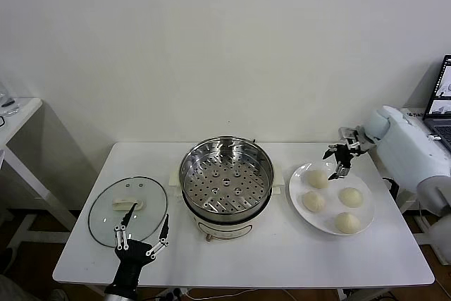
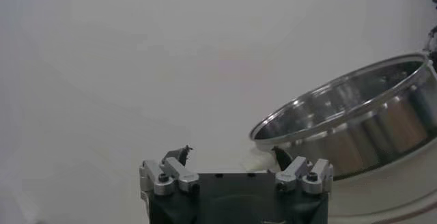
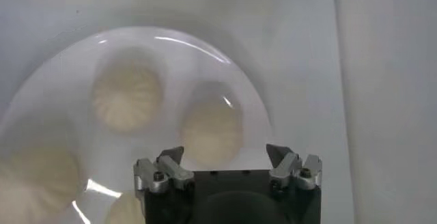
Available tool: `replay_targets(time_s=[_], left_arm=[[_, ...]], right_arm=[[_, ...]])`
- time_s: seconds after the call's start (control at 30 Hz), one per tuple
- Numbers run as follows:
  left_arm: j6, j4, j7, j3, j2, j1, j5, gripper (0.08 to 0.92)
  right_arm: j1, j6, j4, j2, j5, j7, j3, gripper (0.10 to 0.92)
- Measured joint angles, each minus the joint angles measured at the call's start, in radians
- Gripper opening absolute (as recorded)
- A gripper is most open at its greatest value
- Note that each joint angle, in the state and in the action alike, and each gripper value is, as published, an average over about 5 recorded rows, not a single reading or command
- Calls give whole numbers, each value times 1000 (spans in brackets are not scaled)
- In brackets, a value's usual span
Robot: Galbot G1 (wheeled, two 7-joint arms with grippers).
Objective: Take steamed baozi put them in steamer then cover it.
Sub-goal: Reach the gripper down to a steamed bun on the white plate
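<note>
While lidless, steamer [image 1: 226,182] mouth upward

Right gripper [image 3: 225,156] hanging wide open over a white plate [image 3: 61,61]. Four steamed baozi [image 3: 127,98] on it, blurry. One sitting just beyond the fingers [image 3: 171,160], nothing gripped. Bare white table [image 3: 382,109] beside the plate.

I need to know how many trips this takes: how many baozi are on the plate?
4, all on the white plate right of the steamer: back-left, back-right, front-left, front-right. None in the steamer; none seem hidden.
</note>
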Motion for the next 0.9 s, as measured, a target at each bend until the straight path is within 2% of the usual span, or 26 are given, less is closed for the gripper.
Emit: replay_targets(time_s=[0.73, 0.9], left_arm=[[-3, 5, -4, 2, -1, -3, -2, 823], [-4, 4, -6, -2, -2, -3, -2, 823]], right_arm=[[-19, 51, -106, 93, -111, 51, 10, 822], [-21, 55, -116, 99, -124, 64, 10, 790]])
